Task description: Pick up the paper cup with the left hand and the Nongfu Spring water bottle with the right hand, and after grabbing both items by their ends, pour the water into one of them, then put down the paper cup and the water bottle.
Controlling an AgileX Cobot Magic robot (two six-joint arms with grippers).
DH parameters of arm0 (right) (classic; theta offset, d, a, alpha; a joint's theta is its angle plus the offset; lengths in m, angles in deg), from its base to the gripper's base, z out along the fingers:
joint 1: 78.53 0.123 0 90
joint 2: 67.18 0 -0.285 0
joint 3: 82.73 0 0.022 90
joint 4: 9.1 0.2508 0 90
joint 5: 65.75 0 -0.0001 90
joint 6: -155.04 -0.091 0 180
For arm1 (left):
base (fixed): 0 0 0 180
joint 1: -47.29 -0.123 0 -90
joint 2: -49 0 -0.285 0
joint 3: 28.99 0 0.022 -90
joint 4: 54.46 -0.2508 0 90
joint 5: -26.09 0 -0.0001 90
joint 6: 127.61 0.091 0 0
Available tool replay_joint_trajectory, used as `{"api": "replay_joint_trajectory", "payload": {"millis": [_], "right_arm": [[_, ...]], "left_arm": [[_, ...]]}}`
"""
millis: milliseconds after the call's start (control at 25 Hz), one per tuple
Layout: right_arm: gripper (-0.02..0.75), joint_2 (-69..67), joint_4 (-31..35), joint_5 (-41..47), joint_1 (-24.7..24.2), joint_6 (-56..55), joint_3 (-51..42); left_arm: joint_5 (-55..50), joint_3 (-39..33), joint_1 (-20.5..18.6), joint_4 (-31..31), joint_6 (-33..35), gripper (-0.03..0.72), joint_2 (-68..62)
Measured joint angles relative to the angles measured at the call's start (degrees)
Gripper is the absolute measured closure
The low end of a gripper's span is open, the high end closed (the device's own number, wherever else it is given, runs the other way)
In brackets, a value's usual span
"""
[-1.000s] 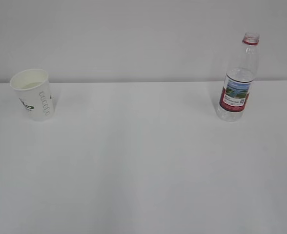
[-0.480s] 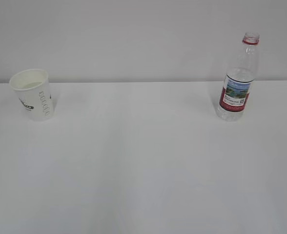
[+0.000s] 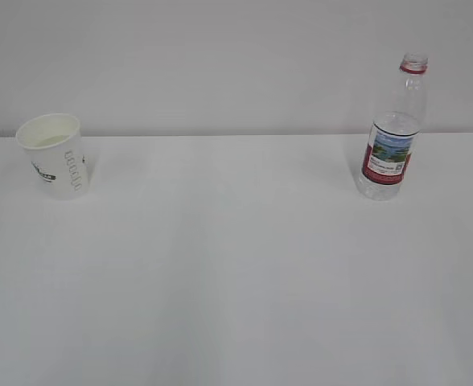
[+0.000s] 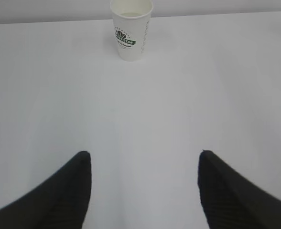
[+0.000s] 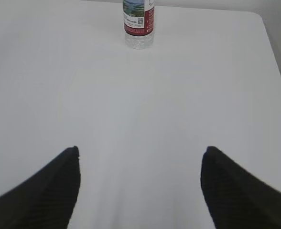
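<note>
Exterior view shows a white table (image 3: 236,273) with the paper cup (image 3: 54,155) standing upright at the far left and the Nongfu Spring water bottle (image 3: 392,129) standing upright at the far right, well apart from each other; no arm appears in this view. The bottle has no cap, and its red neck ring and landscape label are clear to see. Whether water is inside the bottle or the cup I cannot tell surely; the cup's inside looks pale only. In the left wrist view, the left hand (image 4: 144,191) has its two black fingers spread wide with nothing between them, and the cup (image 4: 131,28) stands far ahead, slightly left of the middle line. In the right wrist view, the right hand (image 5: 140,191) is also released and empty, and the bottle (image 5: 138,24) stands far ahead, its upper part cut off by the frame. Judging from this, either the task is at the very beginning, with both arms about to reach, or both things are already put down; the pictures alone do not decide it. If the picking is next, each arm has to travel forward along the table, center the object between the fingers, and close gently so the thin cup is not crushed and the bottle does not tip.
</note>
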Motion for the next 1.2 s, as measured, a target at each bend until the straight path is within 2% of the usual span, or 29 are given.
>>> {"api": "replay_joint_trajectory", "payload": {"millis": [120, 280, 720, 1200], "right_arm": [[0.148, 0.0, 0.0, 0.0, 0.0, 0.0, 0.0], [0.148, 0.0, 0.0, 0.0, 0.0, 0.0, 0.0], [0.148, 0.0, 0.0, 0.0, 0.0, 0.0, 0.0], [0.148, 0.0, 0.0, 0.0, -0.29, -0.1, 0.0]], "left_arm": [[0.0, 0.0, -0.14, 0.0, 0.0, 0.181, 0.0], [0.0, 0.0, -2.53, 0.0, 0.0, 0.181, 0.0], [0.0, 0.0, -14.18, 0.0, 0.02, 0.181, 0.0], [0.0, 0.0, -15.01, 0.0, 0.02, 0.181, 0.0]]}}
